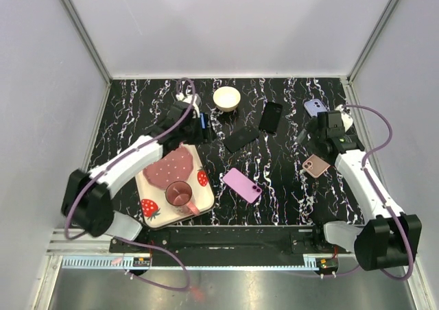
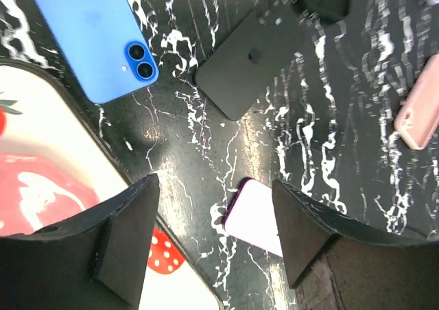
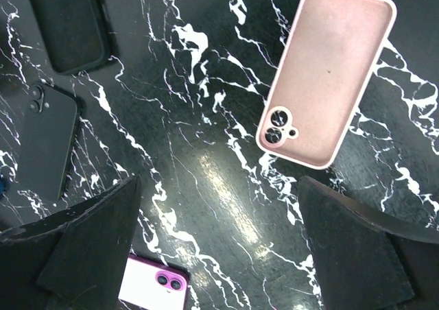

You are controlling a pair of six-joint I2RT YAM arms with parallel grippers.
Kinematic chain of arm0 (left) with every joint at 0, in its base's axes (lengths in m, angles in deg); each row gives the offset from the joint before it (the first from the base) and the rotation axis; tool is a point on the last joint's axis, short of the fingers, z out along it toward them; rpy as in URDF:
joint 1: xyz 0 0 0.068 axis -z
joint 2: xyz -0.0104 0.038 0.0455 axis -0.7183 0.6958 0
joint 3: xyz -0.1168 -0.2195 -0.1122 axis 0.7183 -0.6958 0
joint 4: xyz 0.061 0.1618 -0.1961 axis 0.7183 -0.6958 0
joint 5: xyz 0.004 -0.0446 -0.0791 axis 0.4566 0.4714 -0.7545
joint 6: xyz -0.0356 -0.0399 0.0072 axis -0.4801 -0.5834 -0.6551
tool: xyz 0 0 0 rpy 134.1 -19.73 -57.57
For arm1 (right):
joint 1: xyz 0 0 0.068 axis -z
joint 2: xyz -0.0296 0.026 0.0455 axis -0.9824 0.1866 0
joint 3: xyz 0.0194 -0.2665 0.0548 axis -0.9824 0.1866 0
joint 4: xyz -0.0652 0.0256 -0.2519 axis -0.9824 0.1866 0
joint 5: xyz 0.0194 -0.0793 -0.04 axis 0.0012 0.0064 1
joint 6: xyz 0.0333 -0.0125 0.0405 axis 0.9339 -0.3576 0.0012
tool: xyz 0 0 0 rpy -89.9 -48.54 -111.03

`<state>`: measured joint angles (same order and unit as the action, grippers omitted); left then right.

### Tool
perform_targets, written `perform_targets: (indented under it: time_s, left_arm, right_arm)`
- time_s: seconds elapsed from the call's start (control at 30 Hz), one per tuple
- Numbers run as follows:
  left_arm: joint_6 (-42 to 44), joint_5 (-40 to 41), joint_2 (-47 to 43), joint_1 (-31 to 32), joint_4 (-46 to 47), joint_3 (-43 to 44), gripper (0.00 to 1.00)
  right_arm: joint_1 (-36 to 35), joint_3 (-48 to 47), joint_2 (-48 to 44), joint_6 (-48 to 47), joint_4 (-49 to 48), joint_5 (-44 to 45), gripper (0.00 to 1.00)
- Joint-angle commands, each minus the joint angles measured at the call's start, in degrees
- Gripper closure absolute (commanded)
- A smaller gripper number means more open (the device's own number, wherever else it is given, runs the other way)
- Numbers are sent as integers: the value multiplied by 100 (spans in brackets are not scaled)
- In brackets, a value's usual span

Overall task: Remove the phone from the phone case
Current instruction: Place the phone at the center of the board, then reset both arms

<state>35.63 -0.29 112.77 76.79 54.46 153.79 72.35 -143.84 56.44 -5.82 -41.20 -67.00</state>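
A pink-purple phone (image 1: 241,184) with a dark magenta rim lies back up in the middle of the black marble table; it also shows in the left wrist view (image 2: 257,217) and the right wrist view (image 3: 154,289). My left gripper (image 1: 199,128) (image 2: 216,214) is open and empty, above the table between the tray and this phone. My right gripper (image 1: 319,142) (image 3: 219,234) is open and empty above bare table. A pale pink case (image 1: 315,165) (image 3: 326,73) lies just beyond its fingers. No phone is in it.
A blue phone (image 2: 96,36) lies under the left wrist. A black phone (image 1: 242,139) (image 2: 264,53), a black case (image 1: 271,117) (image 3: 65,22), a lilac phone (image 1: 315,107) and a cream bowl (image 1: 226,98) lie further back. A strawberry tray (image 1: 154,214) holds a pink mug (image 1: 180,195).
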Motion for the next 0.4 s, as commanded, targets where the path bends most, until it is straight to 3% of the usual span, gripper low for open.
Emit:
perform_targets:
  time_s: [0.0, 0.13, 0.37]
  left_arm:
    - [196, 623, -1376, -11, -20, -610, 30]
    - [275, 967, -2623, -11, -310, -1216, 25]
    - [38, 1433, -3733, -20, -925, -1762, 21]
  right_arm:
    - [13, 334, -373, -155, -5, 303, 0]
    - [4, 589, -505, -164, -58, 293, 0]
    - [13, 704, -558, -147, -128, 171, 0]
